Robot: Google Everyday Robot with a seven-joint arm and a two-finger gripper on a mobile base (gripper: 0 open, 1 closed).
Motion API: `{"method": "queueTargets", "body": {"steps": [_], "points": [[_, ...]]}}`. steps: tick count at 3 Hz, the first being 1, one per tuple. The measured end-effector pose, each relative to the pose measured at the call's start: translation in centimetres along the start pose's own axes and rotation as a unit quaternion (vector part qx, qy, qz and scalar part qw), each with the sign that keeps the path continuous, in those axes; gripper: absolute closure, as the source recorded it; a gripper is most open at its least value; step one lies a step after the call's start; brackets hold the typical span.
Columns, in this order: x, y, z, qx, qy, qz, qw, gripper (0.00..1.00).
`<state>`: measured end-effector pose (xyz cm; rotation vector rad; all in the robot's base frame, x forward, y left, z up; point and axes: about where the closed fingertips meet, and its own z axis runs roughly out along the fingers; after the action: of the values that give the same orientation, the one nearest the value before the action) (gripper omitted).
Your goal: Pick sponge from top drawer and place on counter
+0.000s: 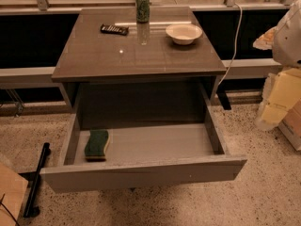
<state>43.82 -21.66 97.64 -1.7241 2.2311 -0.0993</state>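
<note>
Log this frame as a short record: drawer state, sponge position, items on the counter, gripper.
top drawer: pulled open
sponge: lying at the drawer's left end, green face up
counter: holds green can, white bowl, flat dark object
gripper: in view at the right edge, open
task state: sponge not yet picked

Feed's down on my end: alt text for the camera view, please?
The top drawer stands pulled open below the counter, with the sponge lying at its left end, green face up. On the counter's far side sit a green soda can, a white bowl and a flat dark object. The pincer is in view at the right edge, open.
</note>
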Motion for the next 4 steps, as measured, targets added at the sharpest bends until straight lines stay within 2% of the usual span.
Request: {"method": "queueTargets", "body": {"steps": [1,2,3,4], "points": [[-0.1,0.0,-0.1,0.004,-0.002,-0.001,1.0,0.0],[-0.9,-0.2,1.5,0.007,-0.029,-0.006,0.9996,0.0],[-2.4,-0.4,4.5,-0.008,-0.059,-0.019,0.998,0.0],[-4.0,-0.9,8.3,-0.032,-0.094,-0.032,0.9946,0.0]]}}
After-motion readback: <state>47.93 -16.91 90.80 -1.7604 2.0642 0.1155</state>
